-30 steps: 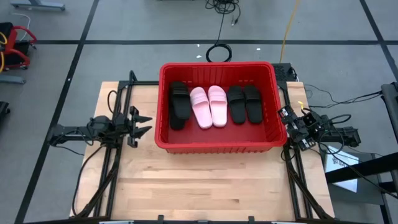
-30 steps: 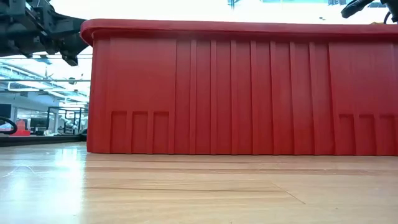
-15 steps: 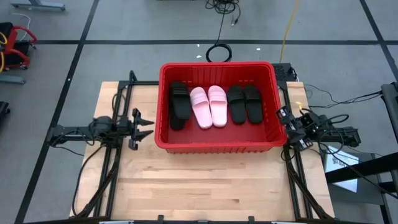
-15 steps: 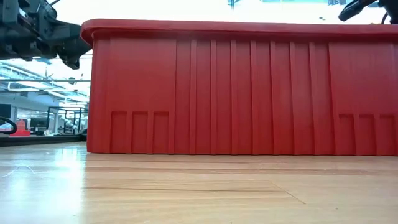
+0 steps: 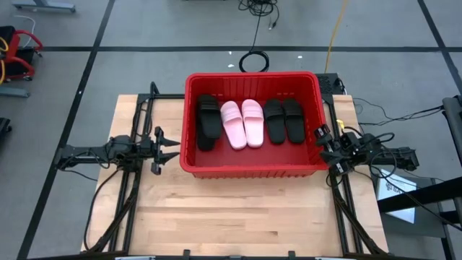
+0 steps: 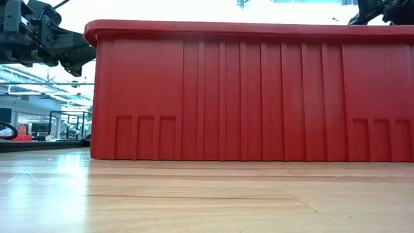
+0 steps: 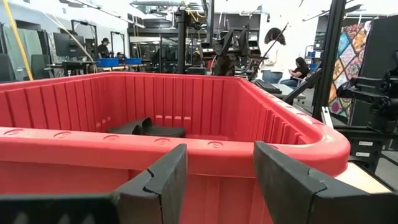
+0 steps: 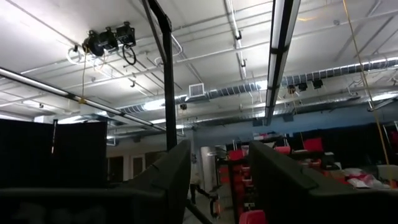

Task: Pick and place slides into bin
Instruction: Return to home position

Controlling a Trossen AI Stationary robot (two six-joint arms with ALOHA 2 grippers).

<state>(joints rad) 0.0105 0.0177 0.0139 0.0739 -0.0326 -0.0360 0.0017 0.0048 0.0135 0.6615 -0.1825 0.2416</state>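
Observation:
The red bin stands on the far middle of the wooden table. Several slides lie flat on its floor in a row: black at the left, two pale pink in the middle, two black at the right. My left gripper is open and empty, pointing level at the bin's left wall; its wrist view looks over the rim at a black slide. My right gripper is open and empty beside the bin's right wall, tilted upward; its fingers frame the ceiling.
Black frame rails and cables run along the table's left and right edges. Bare wooden tabletop lies on the near side of the bin. Cables lie on the floor beyond the far edge. People sit in the room behind.
My right gripper has tipped downward from a steeper upward tilt, and its fingers have come closer to the bin's right wall. My left gripper has tipped slightly down to level. The bin and the slides have stayed put.

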